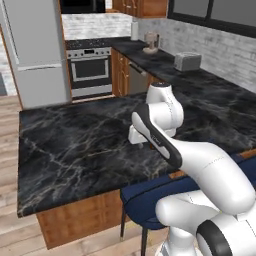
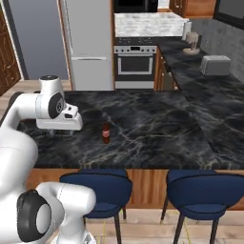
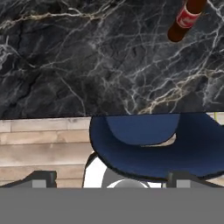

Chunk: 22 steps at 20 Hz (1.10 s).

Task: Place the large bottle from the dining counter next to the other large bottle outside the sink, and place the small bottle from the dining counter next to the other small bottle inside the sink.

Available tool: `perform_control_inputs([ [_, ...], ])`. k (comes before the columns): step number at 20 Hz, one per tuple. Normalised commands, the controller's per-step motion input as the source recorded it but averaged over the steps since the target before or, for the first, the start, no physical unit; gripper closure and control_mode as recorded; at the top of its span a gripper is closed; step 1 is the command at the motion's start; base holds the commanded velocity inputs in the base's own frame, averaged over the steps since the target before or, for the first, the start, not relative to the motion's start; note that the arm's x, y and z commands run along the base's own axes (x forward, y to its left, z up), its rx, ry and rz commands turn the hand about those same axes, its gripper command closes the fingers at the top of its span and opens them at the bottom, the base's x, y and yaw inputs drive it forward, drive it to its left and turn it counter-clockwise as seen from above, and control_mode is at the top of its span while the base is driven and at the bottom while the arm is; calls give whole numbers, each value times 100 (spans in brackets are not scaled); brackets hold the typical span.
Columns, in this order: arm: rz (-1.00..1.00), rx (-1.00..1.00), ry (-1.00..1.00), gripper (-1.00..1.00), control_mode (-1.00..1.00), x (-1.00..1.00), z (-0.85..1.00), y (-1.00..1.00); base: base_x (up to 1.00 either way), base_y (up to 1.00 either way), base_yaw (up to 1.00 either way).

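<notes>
Hovering over the near edge of the dark marble dining counter [image 2: 143,124], the gripper [image 3: 109,177] has its fingertips [image 3: 41,178] spread wide apart, released, gripping and touching nothing. Just past them lies a blue stool [image 3: 153,140] beneath the counter lip. Farther out, at one o'clock in the hand view, the small bottle [image 3: 186,19], dark with a red label, stands upright on the counter, well apart from the fingers. Beyond, a toaster [image 2: 215,65] sits on the far counter, with an oven [image 2: 136,62] behind.
</notes>
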Motion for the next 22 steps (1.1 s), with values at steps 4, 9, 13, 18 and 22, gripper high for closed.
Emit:
perform_control_inputs([
  [4,0,0,0,-100,100,0,0,0,0,-100,17],
  [9,0,0,0,-100,100,0,0,0,10,-84,8],
  [13,0,0,0,-100,100,0,0,0,0,0,0],
  [18,0,0,0,-100,100,0,0,0,0,0,0],
  [22,0,0,-1,-100,-100,0,0,0,0,0,0],
])
